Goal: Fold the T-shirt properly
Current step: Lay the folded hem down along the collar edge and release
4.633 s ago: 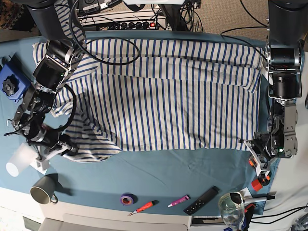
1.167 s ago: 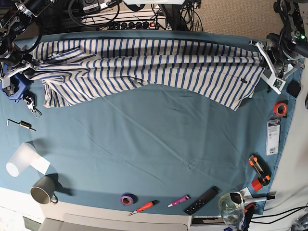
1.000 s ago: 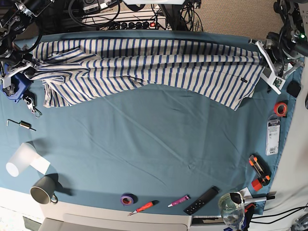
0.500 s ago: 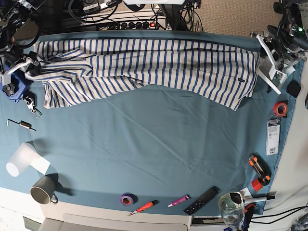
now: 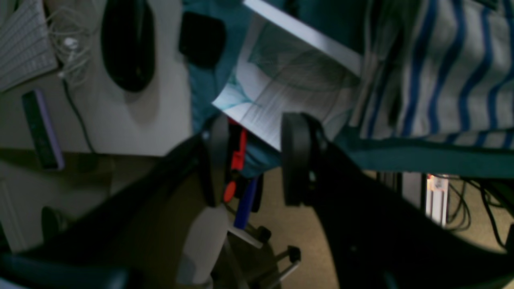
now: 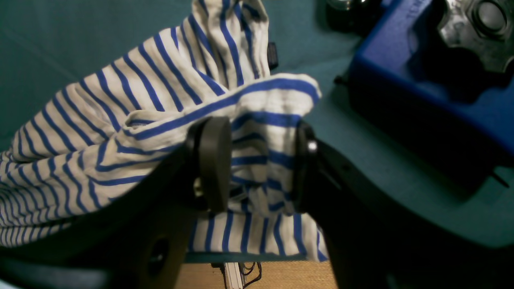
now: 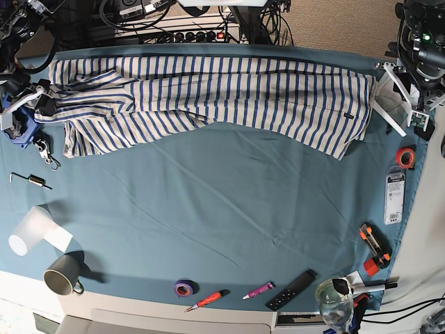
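At the far left edge of the teal table cloth (image 7: 222, 209), the right gripper (image 6: 257, 160) hangs with its jaws spread apart, a bunched sleeve of the T-shirt (image 7: 222, 94) lying on the table well below them. A blue block (image 6: 433, 88) sits just beside it. The T-shirt stretches as a long folded band across the far side of the table, from that gripper toward the right edge. There the left gripper (image 5: 255, 160) hovers past the shirt's hem, its jaws also spread, with nothing between them.
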`<state>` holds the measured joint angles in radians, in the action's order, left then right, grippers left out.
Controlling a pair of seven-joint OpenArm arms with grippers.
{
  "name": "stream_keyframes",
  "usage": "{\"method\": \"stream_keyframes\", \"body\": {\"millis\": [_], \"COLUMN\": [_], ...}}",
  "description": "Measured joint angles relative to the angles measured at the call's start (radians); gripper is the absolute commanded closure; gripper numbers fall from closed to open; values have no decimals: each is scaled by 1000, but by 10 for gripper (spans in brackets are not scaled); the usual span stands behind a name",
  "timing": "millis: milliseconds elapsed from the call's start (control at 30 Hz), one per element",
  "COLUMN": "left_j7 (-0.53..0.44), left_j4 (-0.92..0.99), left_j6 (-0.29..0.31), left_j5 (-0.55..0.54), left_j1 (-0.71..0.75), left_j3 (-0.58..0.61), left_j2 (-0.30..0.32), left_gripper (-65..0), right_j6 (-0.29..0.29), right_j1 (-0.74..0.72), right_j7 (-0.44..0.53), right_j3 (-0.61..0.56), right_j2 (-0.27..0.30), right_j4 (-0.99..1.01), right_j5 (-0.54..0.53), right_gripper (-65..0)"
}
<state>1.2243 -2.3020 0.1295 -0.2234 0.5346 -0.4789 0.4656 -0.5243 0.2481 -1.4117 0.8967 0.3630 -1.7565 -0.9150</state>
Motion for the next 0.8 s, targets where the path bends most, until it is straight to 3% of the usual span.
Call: {"method": "stream_keyframes", "body": {"millis": [233,500,667,800], "left_j7": [-7,-7,-69,-110], "left_j4": [0,0,0,0], "left_j6": [0,0,1,-3], "left_j5": [6,6,-40,20], "left_j1": [0,0,0,-6], "left_j3": [0,0,0,0], "left_j2": [0,0,0,0], "left_gripper": [-235,-235,-235,-235], "right_j6": [-24,0,-4,-4], "right_j1": [100,143,140,119], "right_j7": [-2,-2,1,-2], "right_j3": [0,0,0,0], "right_j2": [0,0,0,-4], "right_j4": [0,-60,-215,-234], "right_j5": [25,50,37,106], "right_gripper": [-232,-232,-232,-232]}}
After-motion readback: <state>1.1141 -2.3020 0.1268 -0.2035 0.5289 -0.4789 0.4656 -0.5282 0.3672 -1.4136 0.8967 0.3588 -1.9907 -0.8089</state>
